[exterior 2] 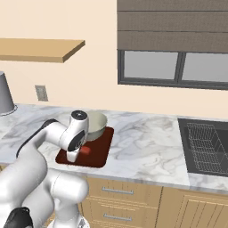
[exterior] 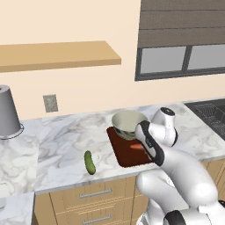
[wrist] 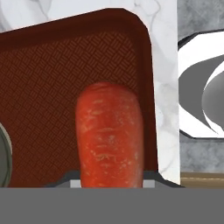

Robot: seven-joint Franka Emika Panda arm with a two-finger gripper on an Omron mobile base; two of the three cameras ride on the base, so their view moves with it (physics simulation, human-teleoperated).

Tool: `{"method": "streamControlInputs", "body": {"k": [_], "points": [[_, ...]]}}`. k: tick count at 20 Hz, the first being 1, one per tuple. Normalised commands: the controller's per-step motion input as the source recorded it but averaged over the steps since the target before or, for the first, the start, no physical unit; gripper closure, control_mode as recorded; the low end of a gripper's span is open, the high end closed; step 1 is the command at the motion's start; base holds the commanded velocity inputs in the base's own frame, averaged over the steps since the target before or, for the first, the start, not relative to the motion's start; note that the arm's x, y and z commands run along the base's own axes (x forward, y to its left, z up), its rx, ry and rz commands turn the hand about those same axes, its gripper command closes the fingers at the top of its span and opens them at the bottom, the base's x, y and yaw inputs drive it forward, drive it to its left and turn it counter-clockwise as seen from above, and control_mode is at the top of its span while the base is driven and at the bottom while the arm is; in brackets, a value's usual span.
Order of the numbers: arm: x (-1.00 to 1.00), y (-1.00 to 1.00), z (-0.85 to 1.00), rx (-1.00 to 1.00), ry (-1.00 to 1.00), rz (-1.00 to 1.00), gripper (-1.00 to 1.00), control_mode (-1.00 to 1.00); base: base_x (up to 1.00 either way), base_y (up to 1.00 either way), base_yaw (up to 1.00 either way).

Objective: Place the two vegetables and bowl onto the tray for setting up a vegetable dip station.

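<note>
Resting on the tray (exterior: 127,154), at its back edge, is the bowl (exterior: 127,123); nothing visible inside it. Carrot (wrist: 109,135) clamped in the gripper (exterior 2: 82,151), held above the tray's bare patterned floor, near its front corner, bowl rim just beside. Cucumber (exterior: 89,162) lies on the marble counter (exterior: 57,145), left of the tray and apart from it

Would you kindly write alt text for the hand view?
An orange-red carrot rises from the bottom centre, held in the tool over a dark reddish-brown tray with a crosshatch surface. Marbled white counter runs along the tray's right edge.
</note>
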Motion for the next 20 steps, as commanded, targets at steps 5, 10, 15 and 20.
{"method": "streamControlInputs", "body": {"k": [5,10,15,20], "points": [[0.11,0.0,-0.16,0.0,0.0,0.0,1.0,-1.0,0.0,0.0,0.0],[0.11,0.0,-0.15,0.0,0.0,0.0,1.0,-1.0,0.0,0.0,0.0],[0.09,0.0,-0.15,0.0,0.0,0.0,1.0,-1.0,0.0,0.0,0.0],[0.03,0.0,-0.14,0.0,0.0,0.0,1.0,-1.0,0.0,0.0,0.0]]}}
